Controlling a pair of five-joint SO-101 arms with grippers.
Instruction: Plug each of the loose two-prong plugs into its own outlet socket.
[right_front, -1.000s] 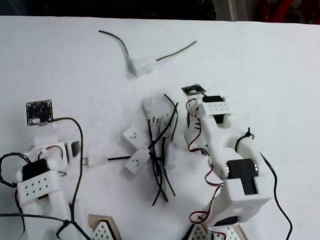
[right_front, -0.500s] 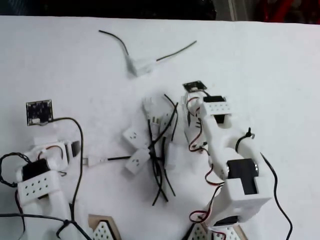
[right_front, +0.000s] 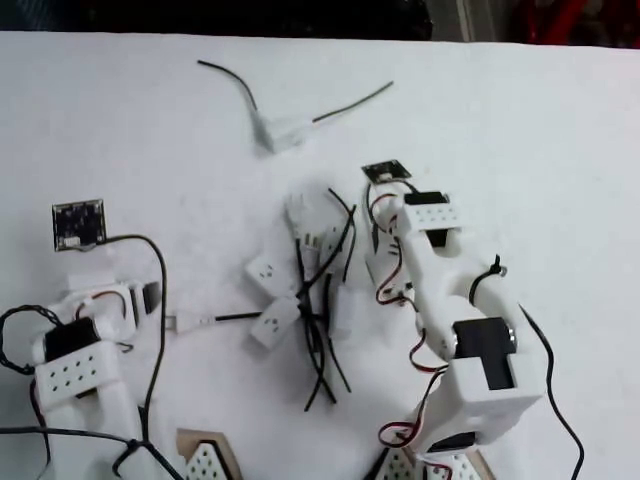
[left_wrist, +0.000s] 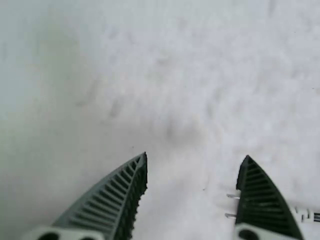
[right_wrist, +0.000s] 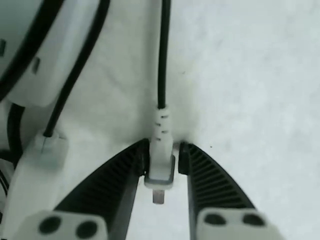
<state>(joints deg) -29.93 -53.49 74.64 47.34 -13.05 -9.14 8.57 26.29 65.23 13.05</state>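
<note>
Plug (right_wrist: 160, 160) in right gripper (right_wrist: 163, 146), white table (right_wrist: 250, 75)

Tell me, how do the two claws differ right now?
The left gripper is open, with nothing between its fingers, above the bare table. The right gripper is shut on a white plug, whose black cable runs away from the fingertips. Both have dark, ribbed, pointed fingers.
</note>
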